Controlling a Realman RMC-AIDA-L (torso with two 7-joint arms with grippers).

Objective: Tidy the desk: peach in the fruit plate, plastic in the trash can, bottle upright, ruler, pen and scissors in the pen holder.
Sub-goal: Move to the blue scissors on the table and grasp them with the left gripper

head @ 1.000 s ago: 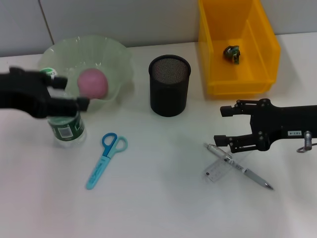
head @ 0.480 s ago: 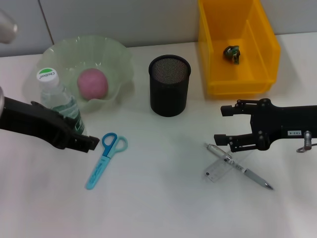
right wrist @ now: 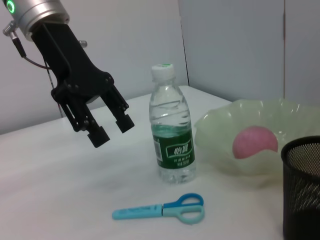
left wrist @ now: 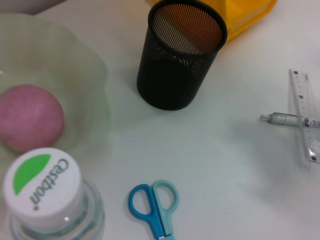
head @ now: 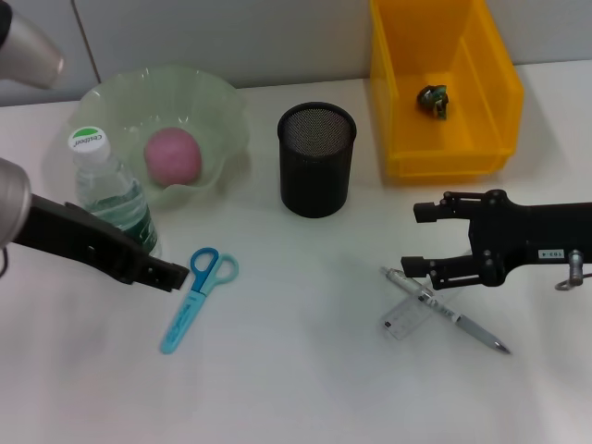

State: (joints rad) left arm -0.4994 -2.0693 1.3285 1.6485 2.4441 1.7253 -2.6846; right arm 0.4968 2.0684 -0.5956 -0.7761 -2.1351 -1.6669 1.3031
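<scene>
A white tabletop [head: 305, 370] runs back to a pale grey wall, with the task's things spread across it. The peach [head: 173, 154] already lies in the green fruit plate [head: 227, 111], the bottle [head: 106, 190] stands upright just in front of that plate, and a small dark scrap of plastic [head: 432, 100] sits in the yellow trash can [head: 499, 83], so by my reading those three steps are done. What is left is the stationery: the blue scissors [head: 197, 296] lie flat near the bottle's base, and the pen [head: 444, 310] lies crossed over the clear ruler [head: 407, 317] on the right side. The black mesh pen holder [head: 316, 159], standing between plate and trash can, looks empty in the left wrist view.

The left gripper [right wrist: 111, 129] hangs in the air beside the bottle and above the scissors' side of the tabletop, its fingers spread and holding nothing. The right gripper [head: 413, 237] hovers just beyond the pen and ruler, jaws apart and empty as well.

There is open white surface in front of the pen holder and between the two clusters, so either arm has room to carry an item to the holder. The bottle stands near the scissors, and a careless reach there could tip it.
</scene>
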